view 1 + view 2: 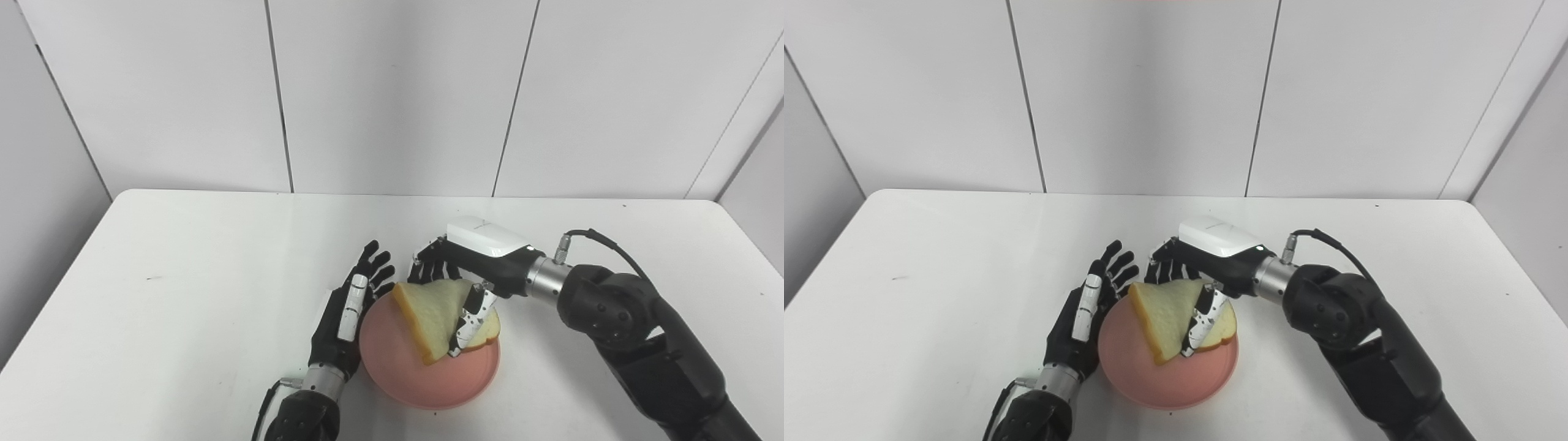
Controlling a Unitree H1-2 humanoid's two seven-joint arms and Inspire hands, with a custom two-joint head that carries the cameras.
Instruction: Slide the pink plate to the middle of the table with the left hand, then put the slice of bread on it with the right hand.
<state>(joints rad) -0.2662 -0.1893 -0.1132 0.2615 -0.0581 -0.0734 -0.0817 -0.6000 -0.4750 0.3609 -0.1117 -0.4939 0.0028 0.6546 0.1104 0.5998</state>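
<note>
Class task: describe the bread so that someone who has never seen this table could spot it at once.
Look at the near middle of the white table, where a pink plate lies between two black arms. The bread leans tilted over it, gripped by the right robot hand: the only pale, tan-crusted thing there.

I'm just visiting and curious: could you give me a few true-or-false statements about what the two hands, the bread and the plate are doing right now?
1. The right hand grips the slice of bread. True.
2. The bread lies flat on the bare table. False: it is tilted over the pink plate.
3. The left hand is open beside the plate. True.
4. The plate is blue. False: pink.
</note>
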